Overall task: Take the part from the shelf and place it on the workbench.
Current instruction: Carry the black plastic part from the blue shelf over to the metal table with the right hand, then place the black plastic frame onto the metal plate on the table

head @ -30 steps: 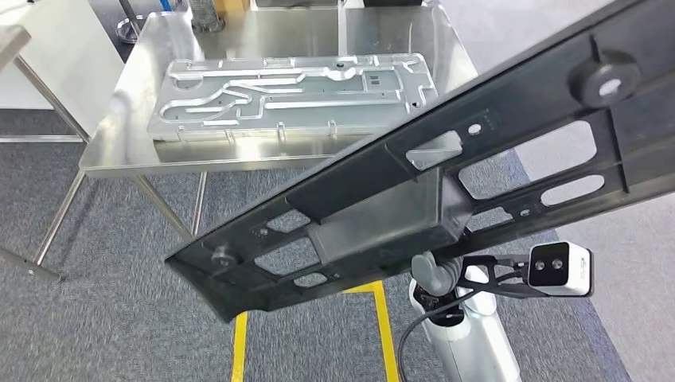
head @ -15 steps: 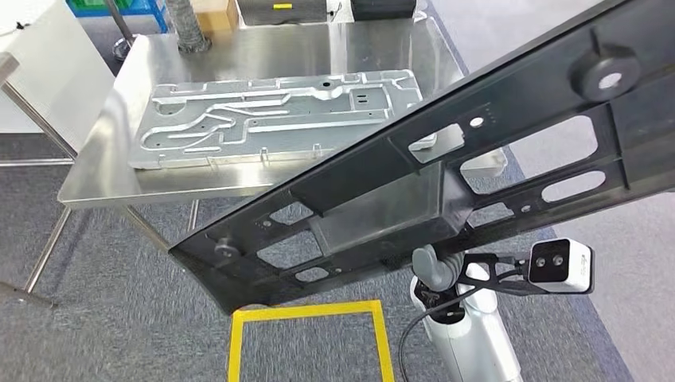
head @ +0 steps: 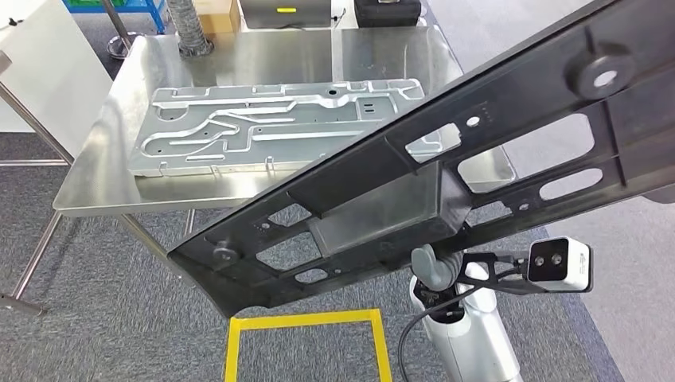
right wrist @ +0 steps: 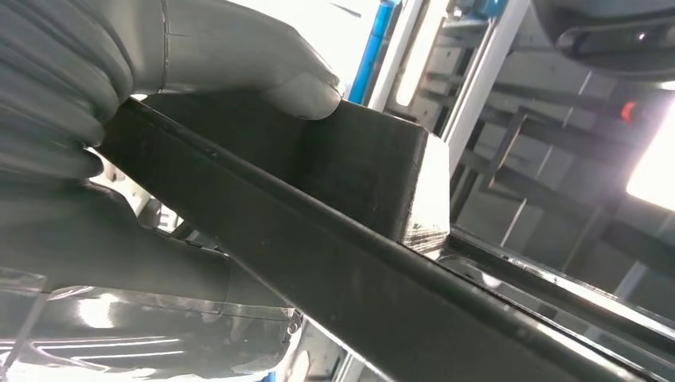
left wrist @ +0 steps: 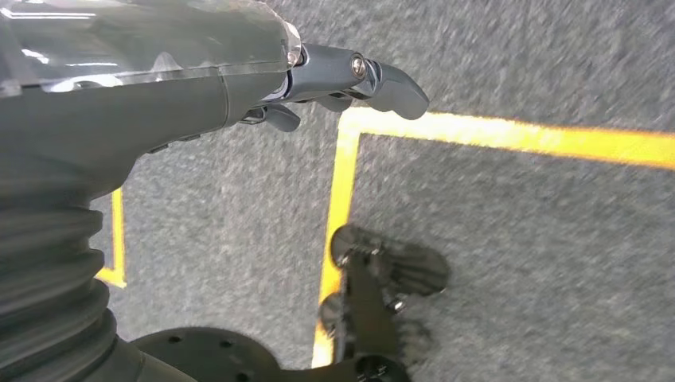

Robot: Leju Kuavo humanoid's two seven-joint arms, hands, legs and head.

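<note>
A long black ribbed part (head: pixel 414 191) with slots and round bosses runs slantwise across the head view, from low at the left up to the top right. My right hand (head: pixel 436 270) grips it from beneath near its middle. In the right wrist view the thumb of my right hand (right wrist: pixel 239 56) presses on a raised block of the part (right wrist: pixel 342 263). The steel workbench (head: pixel 263 48) stands ahead, beyond the part's lower end. My left hand (left wrist: pixel 334 76) hangs over the carpet and holds nothing.
A machined silver plate (head: pixel 263 127) lies across the workbench's near half. A grey ribbed hose (head: pixel 191 28) and dark boxes (head: pixel 286 12) stand at its far edge. A white panel (head: pixel 40 64) is at the left. Yellow floor tape (head: pixel 302 322) marks a square on the carpet.
The whole picture has shifted, so the camera has moved: the workbench now shows more of its far edge and sits further left. The part stays in my right hand at the same slant.
</note>
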